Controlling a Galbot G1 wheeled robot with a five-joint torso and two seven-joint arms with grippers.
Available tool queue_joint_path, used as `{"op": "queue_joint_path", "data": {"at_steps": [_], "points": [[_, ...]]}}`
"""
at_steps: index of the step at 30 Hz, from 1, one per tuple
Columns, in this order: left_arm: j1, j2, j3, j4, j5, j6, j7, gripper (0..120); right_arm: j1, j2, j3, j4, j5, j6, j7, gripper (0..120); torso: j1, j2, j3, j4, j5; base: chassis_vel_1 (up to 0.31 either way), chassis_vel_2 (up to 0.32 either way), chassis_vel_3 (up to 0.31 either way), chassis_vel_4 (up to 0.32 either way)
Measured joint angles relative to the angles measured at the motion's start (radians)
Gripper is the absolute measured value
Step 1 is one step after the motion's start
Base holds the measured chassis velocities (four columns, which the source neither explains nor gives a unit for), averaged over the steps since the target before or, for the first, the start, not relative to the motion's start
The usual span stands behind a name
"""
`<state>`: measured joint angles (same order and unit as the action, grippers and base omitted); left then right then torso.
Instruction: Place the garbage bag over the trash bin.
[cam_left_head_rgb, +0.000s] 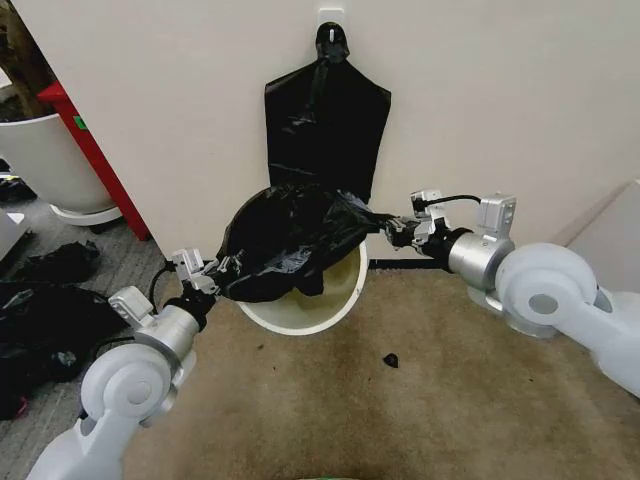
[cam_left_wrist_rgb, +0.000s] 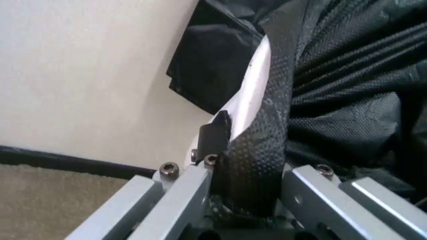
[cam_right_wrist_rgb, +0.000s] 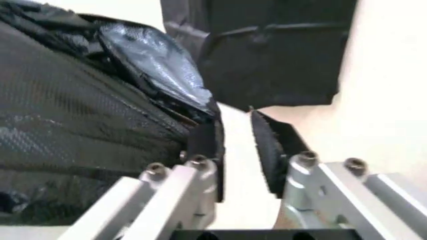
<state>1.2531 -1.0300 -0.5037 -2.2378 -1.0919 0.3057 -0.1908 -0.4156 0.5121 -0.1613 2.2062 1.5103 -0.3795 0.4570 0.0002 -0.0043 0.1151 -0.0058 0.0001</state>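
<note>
The garbage bag (cam_left_head_rgb: 285, 235) is a glossy black, wrinkled sheet bunched loosely between my two grippers over the far part of the trash bin (cam_left_head_rgb: 300, 322), whose cream-white mouth shows open below it. My left gripper (cam_left_head_rgb: 207, 270) is at the bag's left end, and in the left wrist view that gripper (cam_left_wrist_rgb: 250, 150) is shut on a band of the bag (cam_left_wrist_rgb: 347, 75), beside the bin's white rim (cam_left_wrist_rgb: 248, 97). At the bag's right tip sits my right gripper (cam_left_head_rgb: 392, 230). The right wrist view has this gripper (cam_right_wrist_rgb: 237, 130) open, a pale gap between its pads, the bag (cam_right_wrist_rgb: 80, 110) against one finger's outer side.
Flat black bags (cam_left_head_rgb: 325, 110) hang from a wall hook straight behind the bin. A large white tub (cam_left_head_rgb: 40, 160) and a red panel (cam_left_head_rgb: 95, 150) stand at the left, with loose black bags (cam_left_head_rgb: 50, 300) on the floor. A small dark scrap (cam_left_head_rgb: 391, 360) lies on the brown carpet (cam_left_head_rgb: 350, 420).
</note>
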Motion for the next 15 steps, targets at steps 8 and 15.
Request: {"op": "queue_joint_path", "data": {"at_steps": [8, 15], "points": [[-0.027, -0.003, 0.007, 0.024, -0.019, 0.015, -0.058, 1, -0.06, -0.015, 0.101, 0.032, 0.07, 0.002, 0.035, 50, 0.0, 0.0, 0.0, -0.0001, 0.0, 0.0, 0.0, 0.0, 0.0], [-0.033, -0.012, 0.006, 0.024, -0.06, 0.022, -0.108, 1, -0.108, -0.017, 0.228, 0.048, 0.153, 0.02, 0.062, 76, 0.0, 0.0, 0.0, -0.0004, 0.0, 0.0, 0.0, 0.0, 0.0]]}}
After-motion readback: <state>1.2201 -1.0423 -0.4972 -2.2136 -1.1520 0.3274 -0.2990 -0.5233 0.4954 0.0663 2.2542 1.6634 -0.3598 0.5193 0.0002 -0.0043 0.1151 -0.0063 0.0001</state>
